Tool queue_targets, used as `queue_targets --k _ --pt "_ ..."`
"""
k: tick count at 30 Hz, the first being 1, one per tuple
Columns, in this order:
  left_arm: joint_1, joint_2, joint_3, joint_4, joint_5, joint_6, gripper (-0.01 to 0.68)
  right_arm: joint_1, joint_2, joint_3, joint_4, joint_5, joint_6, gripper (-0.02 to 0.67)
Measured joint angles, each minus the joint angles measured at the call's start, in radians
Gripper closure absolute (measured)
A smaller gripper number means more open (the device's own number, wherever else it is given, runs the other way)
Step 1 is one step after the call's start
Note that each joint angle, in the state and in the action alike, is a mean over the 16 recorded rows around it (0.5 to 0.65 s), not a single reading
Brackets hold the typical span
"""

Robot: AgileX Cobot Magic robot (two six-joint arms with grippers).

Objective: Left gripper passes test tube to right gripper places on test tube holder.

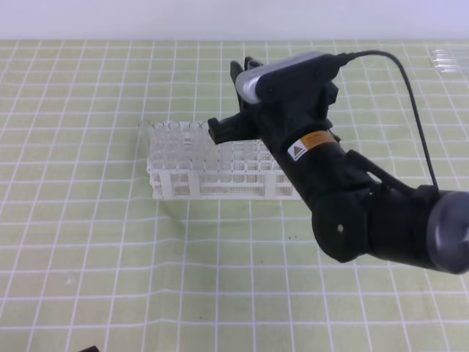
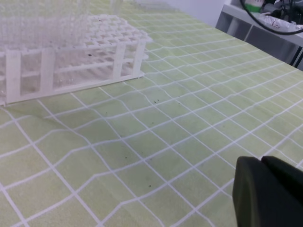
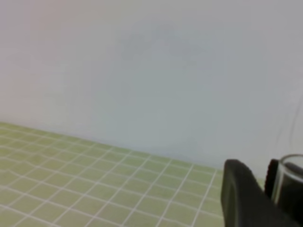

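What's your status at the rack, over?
Left end effector low over mat, empty, off from rack. Right end effector above rack, seemingly gripping tube. Other tubes fill rack's left end.

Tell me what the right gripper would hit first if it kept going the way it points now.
Probably the test tube holder. In the high view the right gripper points up-left over the rack's rear right part, holding a test tube. Height above the rack is unclear.
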Motion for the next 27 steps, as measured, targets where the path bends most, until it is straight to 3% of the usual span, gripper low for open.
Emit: queue_targets --k 27 --pt "0.000 0.001 0.003 0.000 0.001 0.000 0.673 -0.008 0.131 -0.097 0.011 0.041 0.014 0.641"
